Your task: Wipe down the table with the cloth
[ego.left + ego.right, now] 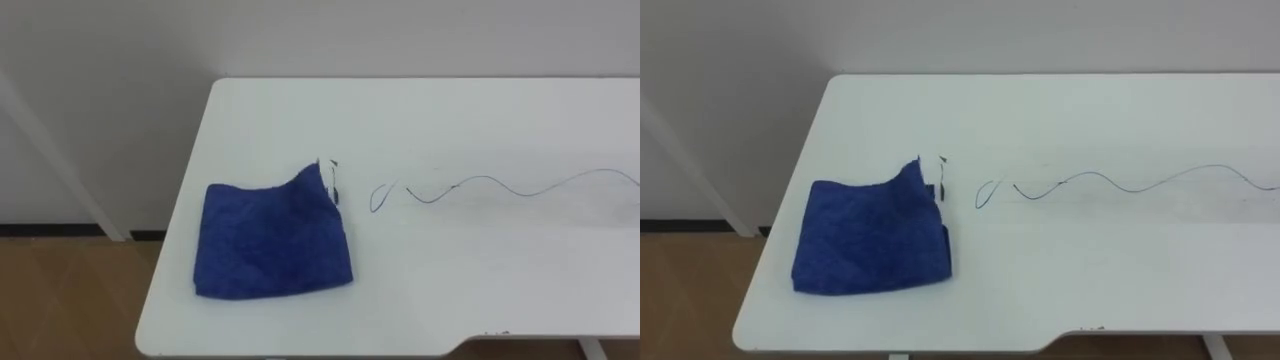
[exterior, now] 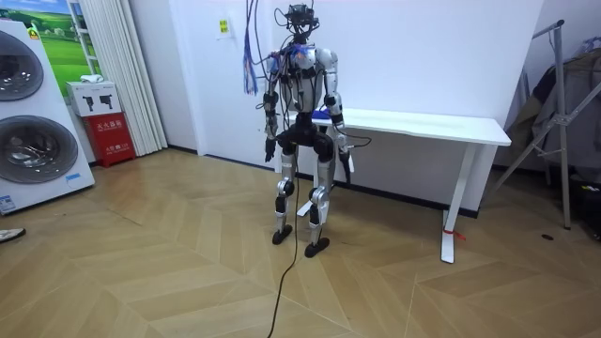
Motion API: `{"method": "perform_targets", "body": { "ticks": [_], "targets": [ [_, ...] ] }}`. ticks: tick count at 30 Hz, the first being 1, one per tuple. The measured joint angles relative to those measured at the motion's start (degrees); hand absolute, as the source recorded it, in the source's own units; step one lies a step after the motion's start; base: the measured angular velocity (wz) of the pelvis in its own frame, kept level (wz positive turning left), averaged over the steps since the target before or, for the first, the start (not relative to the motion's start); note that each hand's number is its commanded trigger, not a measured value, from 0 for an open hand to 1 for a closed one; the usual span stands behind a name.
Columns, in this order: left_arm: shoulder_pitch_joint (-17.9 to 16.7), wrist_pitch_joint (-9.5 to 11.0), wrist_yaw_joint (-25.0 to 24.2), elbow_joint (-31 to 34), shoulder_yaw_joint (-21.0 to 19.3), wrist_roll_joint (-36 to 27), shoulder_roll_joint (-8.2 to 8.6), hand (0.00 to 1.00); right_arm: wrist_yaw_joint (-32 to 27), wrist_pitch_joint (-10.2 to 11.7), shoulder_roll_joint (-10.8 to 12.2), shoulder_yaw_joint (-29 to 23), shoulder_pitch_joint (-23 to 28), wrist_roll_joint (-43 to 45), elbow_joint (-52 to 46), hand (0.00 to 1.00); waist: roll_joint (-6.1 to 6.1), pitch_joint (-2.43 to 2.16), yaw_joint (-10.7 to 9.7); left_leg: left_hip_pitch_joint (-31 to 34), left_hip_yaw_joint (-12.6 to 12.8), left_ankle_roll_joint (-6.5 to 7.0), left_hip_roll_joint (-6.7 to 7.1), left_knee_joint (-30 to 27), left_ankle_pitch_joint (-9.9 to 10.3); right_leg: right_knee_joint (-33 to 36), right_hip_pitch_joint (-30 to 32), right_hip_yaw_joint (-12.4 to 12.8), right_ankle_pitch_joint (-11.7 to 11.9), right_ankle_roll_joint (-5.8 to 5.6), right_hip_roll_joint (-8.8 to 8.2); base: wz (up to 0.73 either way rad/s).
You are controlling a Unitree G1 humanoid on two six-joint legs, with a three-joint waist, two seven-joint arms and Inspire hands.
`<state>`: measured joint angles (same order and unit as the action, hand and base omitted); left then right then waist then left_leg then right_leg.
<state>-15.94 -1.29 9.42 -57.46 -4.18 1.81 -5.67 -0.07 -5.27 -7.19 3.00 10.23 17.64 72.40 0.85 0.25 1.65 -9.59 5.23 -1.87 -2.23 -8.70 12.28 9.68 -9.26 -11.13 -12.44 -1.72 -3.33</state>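
**Desk:** What stands nearest, and what step is this?

**Photographer:** The robot stands at the end of the white table point(image 1: 450, 120) with both arms hanging at its sides. The left hand point(image 2: 269, 147) and the right hand point(image 2: 345, 169) are low beside its hips, well apart from the tabletop. Both grippers are fully open, and neither hand holds the cloth. I judge the wiping has not yet begun, so the step in hand is the reach for the cloth.

**Desk:** And where is the cloth?

**Photographer:** A folded blue cloth point(image 1: 272, 240) lies flat near the table's front edge, at about 8 o'clock in the eye view. At the cloth's 2 o'clock, just beside its raised corner, a thin dark pen line point(image 1: 480, 179) starts. It waves across the top toward 3 o'clock. Beyond it are bare table and the wall.

**Desk:** What does the next move call for?

**Photographer:** Probably a hand raised and laid on the cloth, then the cloth pushed toward 3 o'clock along that line.
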Motion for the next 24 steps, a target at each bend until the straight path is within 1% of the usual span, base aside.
{"method": "perform_targets", "body": {
  "ticks": [3, 5, 6, 7, 8, 9, 10, 11, 12, 13, 14, 15, 16, 17, 18, 19, 20, 21, 22, 23, 24],
  "targets": [
    [-0.1, -0.4, 0.0, 0.0, -1.7, 0.1, -0.03, 0.00, -0.8, -1.0, 0.0, -1.3, 0.1, -4.6, 1.5, 0.00, 0.35, -0.12, 0.1, -0.1, 0.1, 0.00, 0.00, 0.0, 0.0, 0.0, 0.0, 0.1, 0.0, 0.01, 0.01, 0.00],
    [-0.2, -1.4, 0.0, 0.0, -2.6, -0.1, -0.18, 0.00, -1.9, -1.2, 0.0, -3.8, -0.1, -9.1, 3.1, 0.00, 0.38, -0.05, -0.3, -0.2, 0.1, 0.00, 0.00, 0.0, 0.0, 0.0, -0.1, 0.2, 0.0, 0.01, 0.01, 0.00],
    [-0.2, -1.7, 0.0, 0.0, -3.4, 0.0, -0.28, 0.00, -2.6, -1.3, 0.0, -6.3, 0.0, -11.9, 4.1, 0.00, 0.58, 0.04, -0.5, -0.5, 0.1, 0.00, 0.00, 0.0, 0.0, 0.0, -0.3, 0.2, 0.0, 0.01, 0.01, 0.00],
    [-0.3, -2.1, 0.0, -0.1, -5.2, 0.0, -0.27, 0.00, -3.2, -1.5, 0.0, -9.4, 0.2, -15.1, 5.0, 0.00, 0.83, 0.19, -1.1, -1.0, 0.1, 0.00, 0.00, 0.0, 0.0, -0.2, -0.8, 0.2, 0.0, 0.01, 0.02, 0.00],
    [-0.8, -2.1, -0.1, -0.1, -6.2, 0.1, -0.28, 0.00, -3.6, -1.7, -0.1, -10.9, 0.3, -17.0, 5.3, 0.00, 0.95, 0.21, -1.3, -1.0, 0.1, 0.00, 0.00, 0.1, 0.0, -0.2, -1.1, 0.2, -0.1, 0.02, 0.03, 0.03],
    [-1.3, -2.2, -0.1, -0.1, -8.4, 0.1, -0.32, 0.00, -4.3, -1.9, -0.3, -14.1, 0.7, -21.0, 5.7, 0.00, 1.35, 0.18, -2.0, -1.1, 0.0, -0.01, 0.00, 0.1, 0.0, -0.2, -1.4, 0.0, -0.2, 0.04, 0.01, 0.06],
    [-1.3, -2.3, 0.0, 0.1, -10.9, 0.3, -0.29, 0.00, -4.8, -2.0, -0.6, -18.3, 1.1, -24.7, 5.8, 0.00, 1.71, 0.20, -3.0, -1.1, 0.0, -0.01, -0.01, 0.2, 0.0, -0.3, -1.4, 0.0, -0.3, 0.05, 0.02, 0.05],
    [-1.3, -2.4, 0.0, 0.1, -13.2, 0.6, -0.31, 0.00, -5.4, -2.0, -1.0, -22.3, 1.8, -28.4, 5.7, 0.00, 1.88, 0.11, -3.6, -1.1, 0.1, -0.01, -0.05, 0.2, 0.0, -0.7, -1.3, 0.1, -0.3, 0.07, 0.06, 0.00],
    [-1.4, -2.5, 0.1, 0.1, -14.3, 0.6, -0.33, 0.00, -5.8, -2.1, -1.4, -23.9, 2.2, -30.0, 5.7, 0.00, 1.91, 0.10, -3.8, -1.1, 0.1, -0.01, -0.05, 0.3, 0.0, -0.7, -1.3, 0.2, -0.3, 0.07, 0.08, 0.00],
    [-1.5, -2.5, 0.2, 0.1, -16.3, 0.6, -0.44, 0.00, -6.9, -2.1, -2.1, -27.2, 2.7, -33.1, 5.7, 0.00, 1.93, 0.08, -4.2, -1.1, 0.1, 0.00, -0.04, 0.5, 0.0, -0.7, -1.3, 0.2, -0.3, 0.06, 0.08, 0.00],
    [-1.5, -2.5, 0.3, 0.1, -17.0, 0.6, -0.55, 0.00, -7.4, -2.2, -2.5, -28.8, 2.8, -34.8, 5.7, 0.00, 1.98, 0.06, -4.6, -1.1, 0.1, 0.00, -0.03, 0.6, 0.0, -0.7, -1.2, 0.2, -0.3, 0.05, 0.08, 0.00],
    [-1.7, -2.5, 0.5, 0.1, -18.0, 0.7, -0.86, 0.00, -8.6, -2.4, -3.5, -32.0, 2.9, -37.2, 5.8, 0.00, 2.07, -0.02, -5.0, -1.1, 0.1, 0.00, -0.02, 0.9, 0.0, -0.4, -0.9, 0.2, -0.3, 0.05, 0.10, -0.04],
    [-1.8, -2.7, 0.8, 0.1, -18.2, 0.8, -1.31, 0.00, -10.0, -2.4, -4.6, -34.0, 2.9, -39.0, 5.7, 0.00, 2.37, -0.11, -5.4, -1.0, 0.3, 0.00, -0.04, 0.9, 0.0, 0.1, -0.6, 0.4, -0.3, 0.06, 0.11, -0.07],
    [-1.7, -2.8, 0.9, 0.1, -18.2, 0.9, -1.53, 0.00, -10.8, -2.4, -5.2, -34.6, 2.8, -40.1, 5.7, 0.00, 2.39, -0.11, -5.5, -1.0, 0.4, 0.00, -0.05, 0.9, 0.0, 0.1, -0.6, 0.6, -0.3, 0.07, 0.14, -0.12],
    [-1.8, -3.0, 0.9, 0.1, -18.2, 0.9, -1.93, 0.00, -12.4, -2.4, -6.5, -36.3, 2.2, -40.9, 5.5, 0.00, 2.49, -0.16, -5.9, -1.2, 0.7, 0.00, -0.05, 0.9, 0.0, 0.1, -0.5, 0.9, -0.3, 0.07, 0.14, -0.14],
    [-1.8, -3.3, 0.9, 0.1, -18.3, 0.9, -2.21, 0.00, -14.0, -2.4, -7.8, -37.2, 1.2, -40.5, 4.6, 0.00, 2.92, -0.36, -6.2, -1.2, 0.8, 0.00, -0.04, 0.9, 0.0, 0.2, -0.4, 1.4, -0.3, 0.06, 0.17, -0.16],
    [-1.9, -3.4, 0.9, 0.1, -18.3, 0.9, -2.34, 0.00, -14.8, -2.4, -8.2, -38.1, 0.8, -40.3, 3.7, 0.00, 2.98, -0.32, -6.2, -1.2, 0.8, 0.00, -0.04, 0.9, 0.0, 0.2, -0.3, 1.5, -0.2, 0.06, 0.19, -0.12],
    [-1.6, -3.5, 0.9, 0.7, -18.2, 1.0, -2.59, 0.00, -16.5, -2.4, -9.3, -38.3, -0.3, -40.2, 2.0, 0.00, 3.38, -0.36, -6.4, -1.1, 0.9, 0.00, -0.03, 0.9, 0.0, 0.2, -0.1, 1.6, -0.2, 0.04, 0.19, -0.07],
    [-1.4, -3.4, 0.9, 1.5, -17.9, 1.3, -2.91, 0.00, -18.2, -2.3, -10.0, -37.9, -1.2, -39.4, -0.4, 0.00, 3.64, -0.25, -6.3, -0.9, 1.1, 0.00, -0.03, 0.9, 0.0, 0.3, 0.2, 1.7, -0.2, 0.05, 0.20, -0.03],
    [-1.3, -3.4, 0.8, 1.7, -17.6, 1.4, -3.13, 0.00, -19.0, -2.3, -10.3, -37.9, -1.8, -38.9, -1.8, 0.00, 4.01, -0.27, -6.2, -0.9, 1.1, 0.00, -0.03, 0.9, 0.0, 0.3, 0.3, 1.8, -0.2, 0.05, 0.22, -0.06],
    [-1.2, -3.4, 0.7, 1.8, -17.4, 1.5, -3.32, 0.00, -20.6, -2.3, -10.7, -38.0, -3.1, -36.5, -5.2, 0.00, 4.20, -0.16, -6.3, -1.0, 1.2, 0.00, -0.03, 0.8, 0.0, 0.2, 0.4, 2.0, -0.2, 0.05, 0.22, -0.10]
  ]
}}
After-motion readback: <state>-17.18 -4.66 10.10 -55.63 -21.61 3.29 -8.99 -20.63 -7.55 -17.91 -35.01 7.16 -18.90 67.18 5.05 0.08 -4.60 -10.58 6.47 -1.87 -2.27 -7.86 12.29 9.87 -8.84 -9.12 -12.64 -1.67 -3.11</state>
